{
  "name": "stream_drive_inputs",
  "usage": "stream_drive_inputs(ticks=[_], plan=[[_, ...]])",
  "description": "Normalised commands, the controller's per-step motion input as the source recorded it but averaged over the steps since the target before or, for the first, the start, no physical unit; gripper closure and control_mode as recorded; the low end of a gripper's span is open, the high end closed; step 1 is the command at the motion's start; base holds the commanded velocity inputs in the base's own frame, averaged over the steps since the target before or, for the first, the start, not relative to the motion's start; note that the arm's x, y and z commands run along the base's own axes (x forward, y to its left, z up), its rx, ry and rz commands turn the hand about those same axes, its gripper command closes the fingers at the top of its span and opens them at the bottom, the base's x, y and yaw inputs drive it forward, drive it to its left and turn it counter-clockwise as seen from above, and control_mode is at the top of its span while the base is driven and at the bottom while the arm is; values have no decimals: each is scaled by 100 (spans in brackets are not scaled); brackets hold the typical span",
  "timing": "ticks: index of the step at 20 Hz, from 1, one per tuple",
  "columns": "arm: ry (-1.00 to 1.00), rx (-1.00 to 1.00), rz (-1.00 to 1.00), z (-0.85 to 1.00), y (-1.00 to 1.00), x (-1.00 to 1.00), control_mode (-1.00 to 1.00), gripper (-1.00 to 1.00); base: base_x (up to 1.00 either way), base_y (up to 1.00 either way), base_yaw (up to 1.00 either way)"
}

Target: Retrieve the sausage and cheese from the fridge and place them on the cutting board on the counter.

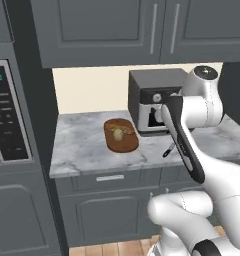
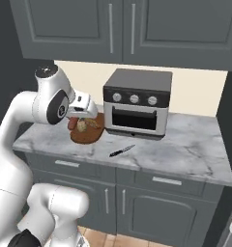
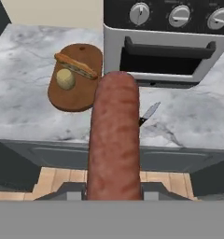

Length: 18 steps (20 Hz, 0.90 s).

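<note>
Grey-cabinet kitchen, marble tabletop (image 3: 34,70), cutting board (image 3: 72,95) left of the toaster oven (image 3: 167,42), cheese (image 3: 65,79) on it, hand (image 3: 113,189) clamped on sausage (image 3: 115,140), long axis pointing toward the oven.

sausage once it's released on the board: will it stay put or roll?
The sausage is a smooth round cylinder, so it probably rolls if dropped sideways. It sticks straight out of the gripper without sagging, so likely stiff. The cutting board looks flat and rimless, with cheese on it; set it down low.
</note>
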Motion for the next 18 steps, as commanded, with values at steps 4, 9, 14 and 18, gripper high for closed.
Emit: stream_drive_inputs(ticks=[4, 9, 14, 18], plan=[[0, 0, 0, 0, 0, 0, 100, 100, 59, 34, 0], [0, 0, 0, 0, 0, 0, 100, 100, 73, 25, 0], [0, 0, 0, 0, 0, 0, 100, 100, 73, 23, 0], [0, 0, 0, 0, 0, 0, 100, 100, 65, 22, 0]])
